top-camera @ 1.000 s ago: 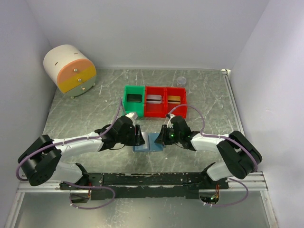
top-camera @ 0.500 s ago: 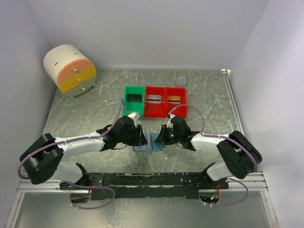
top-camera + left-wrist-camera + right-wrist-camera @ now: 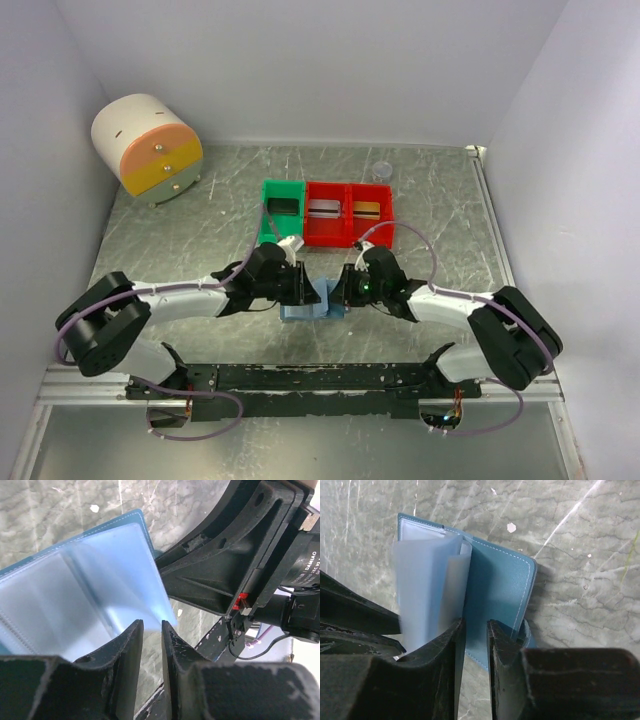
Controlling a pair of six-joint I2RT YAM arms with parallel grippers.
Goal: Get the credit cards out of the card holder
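Note:
The blue-grey card holder (image 3: 314, 300) lies at the near middle of the table with its clear inner sleeves standing up. My left gripper (image 3: 302, 290) and right gripper (image 3: 338, 290) press in on it from both sides. In the left wrist view my left gripper (image 3: 150, 625) has only a narrow slit between its fingers, at the edge of the clear sleeves (image 3: 75, 580). In the right wrist view my right gripper (image 3: 474, 622) is just as narrow, over the blue cover (image 3: 500, 585) beside the sleeves (image 3: 427, 575). The dark card (image 3: 284, 208), silvery card (image 3: 323, 208) and gold card (image 3: 366, 209) lie in the bins.
A green bin (image 3: 282, 186) and a red double bin (image 3: 350, 187) stand just behind the holder. A round cream and orange drawer unit (image 3: 148, 148) is at the back left. A small clear cup (image 3: 381, 171) is behind the red bin. White walls enclose the table.
My left gripper has moved right, closer to the right one. The holder still lies open and flat, its sleeves standing up between the grippers.

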